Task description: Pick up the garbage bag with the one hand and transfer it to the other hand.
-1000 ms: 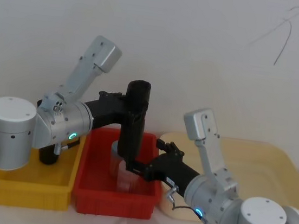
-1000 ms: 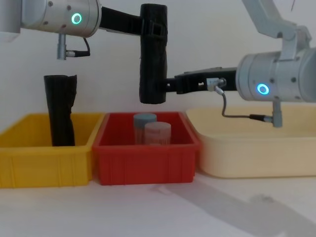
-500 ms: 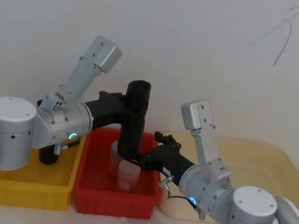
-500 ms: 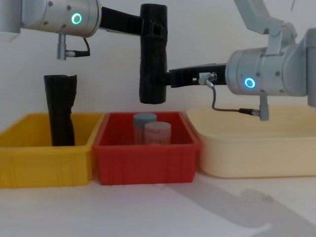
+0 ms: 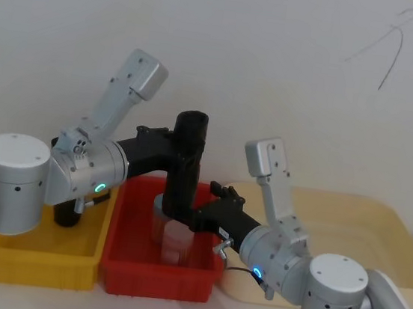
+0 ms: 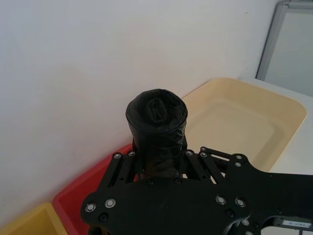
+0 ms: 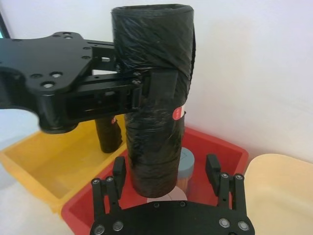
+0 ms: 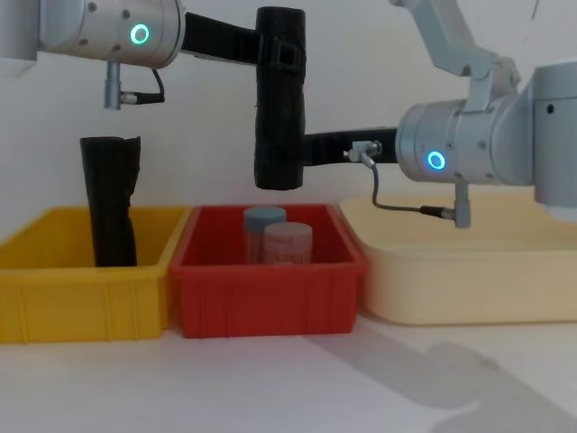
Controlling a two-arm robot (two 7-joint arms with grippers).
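Observation:
The garbage bag, a thick black roll, hangs upright above the red bin. My left gripper is shut on its upper part, as the head view and the right wrist view also show. The roll's rounded top rises past the left gripper's frame. My right gripper stands open around the roll's lower end, one finger on each side with a small gap. From the chest, the right gripper reaches in from the right.
A slimmer black roll with a ragged top stands in the yellow bin on the left. Two capped jars sit in the red bin below the bag. A cream tray lies to the right. A white wall is close behind.
My right arm has pushed leftward toward the roll, bringing its open fingers around the roll's lower end. The left arm and the bag have held still.

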